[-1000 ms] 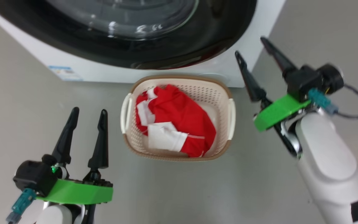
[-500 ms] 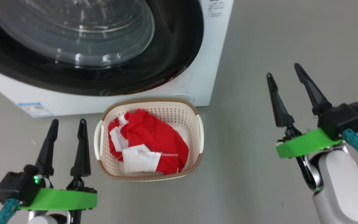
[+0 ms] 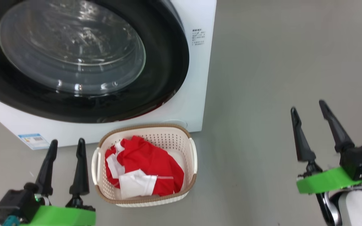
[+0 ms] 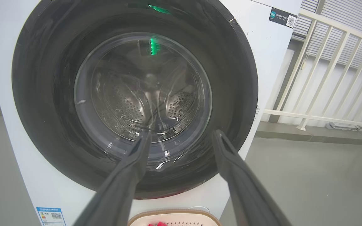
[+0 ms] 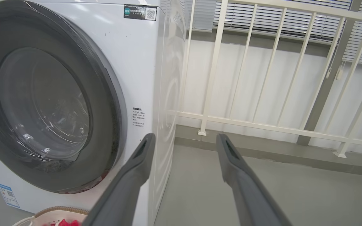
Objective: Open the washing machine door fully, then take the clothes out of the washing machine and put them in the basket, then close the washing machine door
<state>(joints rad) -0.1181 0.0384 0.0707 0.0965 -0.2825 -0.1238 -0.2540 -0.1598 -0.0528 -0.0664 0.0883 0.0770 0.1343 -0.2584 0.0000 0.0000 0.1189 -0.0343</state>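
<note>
Grey floor (image 3: 262, 62) carries the basket (image 3: 146, 126) with the clothes (image 3: 149, 163); right gripper (image 3: 307, 105) has drawn well away from it, left gripper (image 3: 67, 140) stands just beside, both spread wide.

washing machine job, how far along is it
Done: the red clothes lie in the basket, and the door looks shut flush on the washing machine, with no fabric visible in the drum behind it. In hand: nothing; the left gripper and right gripper are open and empty. Left: nothing obvious, apart from confirming the door has latched.
</note>
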